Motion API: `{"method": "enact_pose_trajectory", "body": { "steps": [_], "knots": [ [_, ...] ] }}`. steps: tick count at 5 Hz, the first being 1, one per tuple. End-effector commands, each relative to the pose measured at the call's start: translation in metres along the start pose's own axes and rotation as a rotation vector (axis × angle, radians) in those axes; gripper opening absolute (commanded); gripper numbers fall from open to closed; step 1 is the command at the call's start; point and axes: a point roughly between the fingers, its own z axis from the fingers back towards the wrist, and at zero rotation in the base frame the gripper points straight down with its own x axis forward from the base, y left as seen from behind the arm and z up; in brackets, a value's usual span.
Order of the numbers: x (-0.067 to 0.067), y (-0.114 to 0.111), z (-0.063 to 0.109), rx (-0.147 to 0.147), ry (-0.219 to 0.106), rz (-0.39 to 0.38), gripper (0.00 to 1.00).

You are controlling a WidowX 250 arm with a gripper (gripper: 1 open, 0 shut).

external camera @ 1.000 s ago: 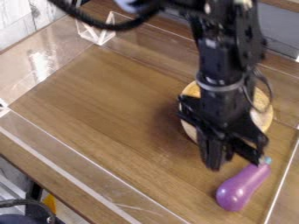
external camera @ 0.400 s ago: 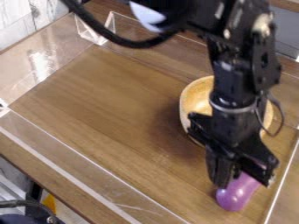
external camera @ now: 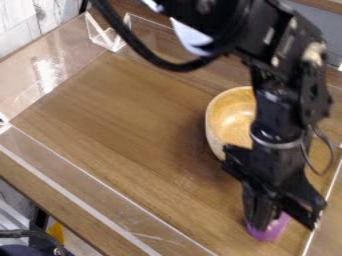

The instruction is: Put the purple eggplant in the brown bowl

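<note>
Here, your pincer (external camera: 271,222) pointed straight down over the near right part of the wooden table (external camera: 120,120), and its fingers stood together, closed. Whether they pinched anything could not be read: the black arm (external camera: 283,120) covered most of what lay below.

The small glossy purple toy eggplant (external camera: 269,231) lay directly under the pincer tips, only a sliver of its purple body showing beneath them. Contact or a small gap between tips and eggplant could not be told apart. The round light-brown wooden bowl (external camera: 237,118) with its thick rim sat behind the pincer and slightly to its left as pictured, near but clearly apart from the eggplant, and it looked empty.

Handling judgement: you should expect the eggplant to be light and stiff, a hollow or solid plastic toy. Its shiny curved skin will likely be slippery, so a pinch near the tapered end could squirt it out sideways. You would do better to take it across the fat middle of the body, fingers square to its long axis. Nothing about it looked fragile.

No brand, label or writing was legible anywhere; the picture was too coarse to rule out small marks on the arm.
</note>
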Motion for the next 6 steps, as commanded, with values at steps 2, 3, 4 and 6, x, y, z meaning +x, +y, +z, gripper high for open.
{"method": "enact_pose_trajectory", "body": {
  "steps": [2,3,4,6],
  "knots": [
    [0.0083,-0.0063,0.0098,-0.017,-0.051,0.001,0.0],
    [0.0086,-0.006,0.0109,-0.023,-0.053,0.005,0.0],
    [0.009,-0.0056,0.0122,-0.026,-0.053,0.008,0.0],
    [0.0097,-0.0051,0.0147,-0.031,-0.056,0.014,0.0]
  ]
}}
